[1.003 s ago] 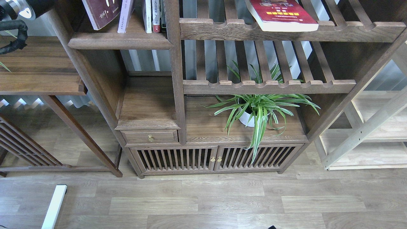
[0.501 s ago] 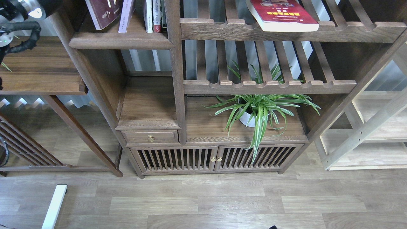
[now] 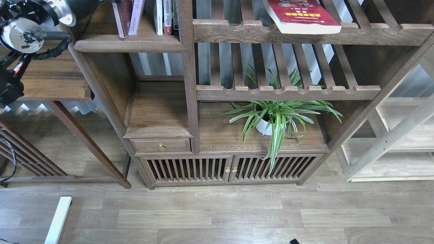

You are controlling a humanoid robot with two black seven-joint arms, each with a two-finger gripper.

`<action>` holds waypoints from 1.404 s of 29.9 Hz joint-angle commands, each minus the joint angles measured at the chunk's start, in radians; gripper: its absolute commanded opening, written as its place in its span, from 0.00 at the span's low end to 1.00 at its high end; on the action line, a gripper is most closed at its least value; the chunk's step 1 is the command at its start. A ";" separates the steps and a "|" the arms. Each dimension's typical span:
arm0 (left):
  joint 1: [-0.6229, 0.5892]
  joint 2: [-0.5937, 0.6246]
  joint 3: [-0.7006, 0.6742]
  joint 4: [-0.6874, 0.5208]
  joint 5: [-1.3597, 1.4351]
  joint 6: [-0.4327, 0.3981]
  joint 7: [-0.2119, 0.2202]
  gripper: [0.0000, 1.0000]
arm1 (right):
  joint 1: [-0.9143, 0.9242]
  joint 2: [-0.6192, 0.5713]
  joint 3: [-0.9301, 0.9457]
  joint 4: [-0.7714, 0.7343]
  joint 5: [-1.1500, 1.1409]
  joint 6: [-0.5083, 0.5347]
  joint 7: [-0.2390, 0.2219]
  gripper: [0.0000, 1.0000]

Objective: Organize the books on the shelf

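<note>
Left arm: my left arm [image 3: 30,27] enters top-left, its metal joint in front of the bookcase post; its hand is beyond the frame's top, so I cannot tell its state.
Shelf: the solid walnut shelf [image 3: 129,43], thick rounded edge, holds the maroon book [image 3: 122,17] and lavender book [image 3: 136,15], near-upright, beside thin volumes [image 3: 163,16].
Slatted rack: the red book [image 3: 301,17] lies flat on the scalloped slatted rack [image 3: 373,32].
Below: a spider plant [image 3: 278,117] in a white pot [image 3: 262,127].

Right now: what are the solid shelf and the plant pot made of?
Shelf: dark-stained wood, matte, going by the visible grain and rounded front edge. Plant pot: smooth white, possibly glazed ceramic or plastic; leaves hide most of it, so I can't tell which.
</note>
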 commanded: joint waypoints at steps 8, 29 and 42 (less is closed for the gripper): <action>-0.004 0.029 0.048 0.010 0.014 -0.046 -0.012 0.02 | 0.003 0.001 -0.003 -0.001 0.006 0.000 0.000 0.99; 0.001 0.035 0.061 -0.033 0.012 -0.057 -0.060 0.53 | 0.002 0.007 -0.015 -0.001 0.005 0.000 -0.003 0.99; 0.070 0.173 -0.001 -0.190 -0.003 -0.062 -0.072 0.67 | 0.005 0.001 -0.044 -0.001 0.005 0.000 -0.003 0.99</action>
